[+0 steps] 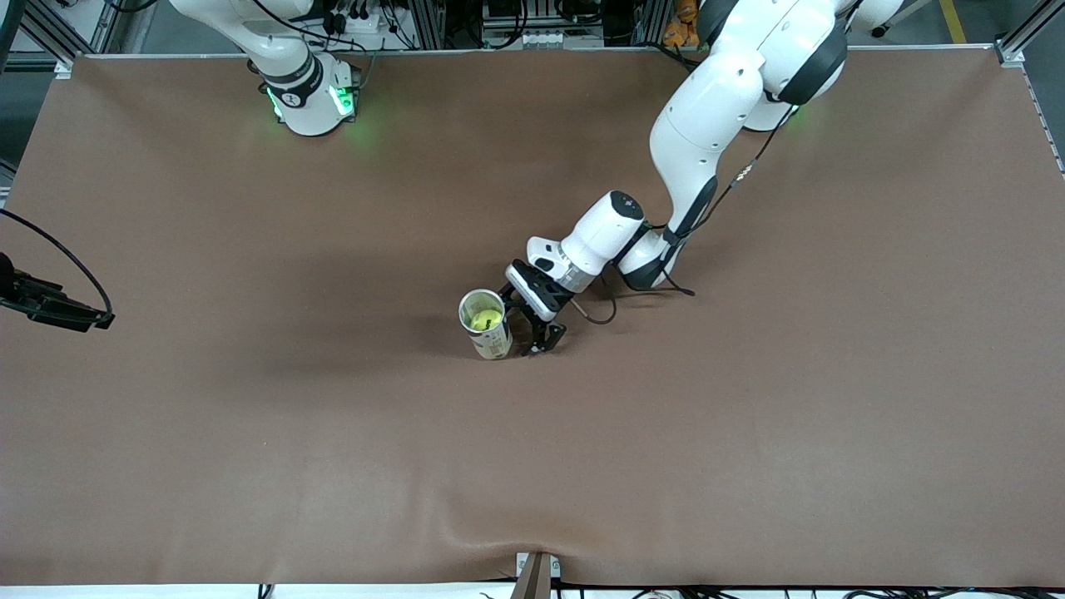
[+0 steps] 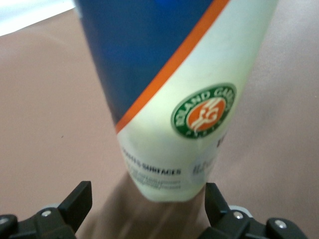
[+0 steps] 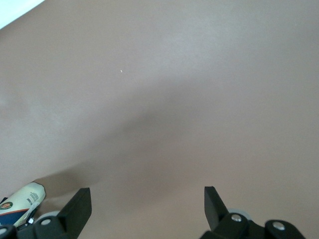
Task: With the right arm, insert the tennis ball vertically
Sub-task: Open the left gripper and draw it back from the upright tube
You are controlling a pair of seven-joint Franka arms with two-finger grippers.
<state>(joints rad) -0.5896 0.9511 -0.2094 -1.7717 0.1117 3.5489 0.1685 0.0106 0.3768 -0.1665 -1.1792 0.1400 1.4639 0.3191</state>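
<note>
Your right gripper's fingers (image 3: 76, 209) stand wide apart with nothing between them, only bare brown table (image 1: 250, 433) under them. In the front view that right gripper (image 1: 50, 306) hangs over the table's edge at the right arm's end, well apart from everything else, and the arm is moving.

Moving across to the middle of the table, you see the can (image 1: 487, 326) standing upright with its mouth open, and the yellow tennis ball (image 1: 486, 319) sits inside it.

Just beside it, your left gripper (image 1: 531, 333) is low at the table, its fingers (image 2: 77, 201) spread apart on either side of the can's base (image 2: 174, 149); you cannot tell whether they touch it.
</note>
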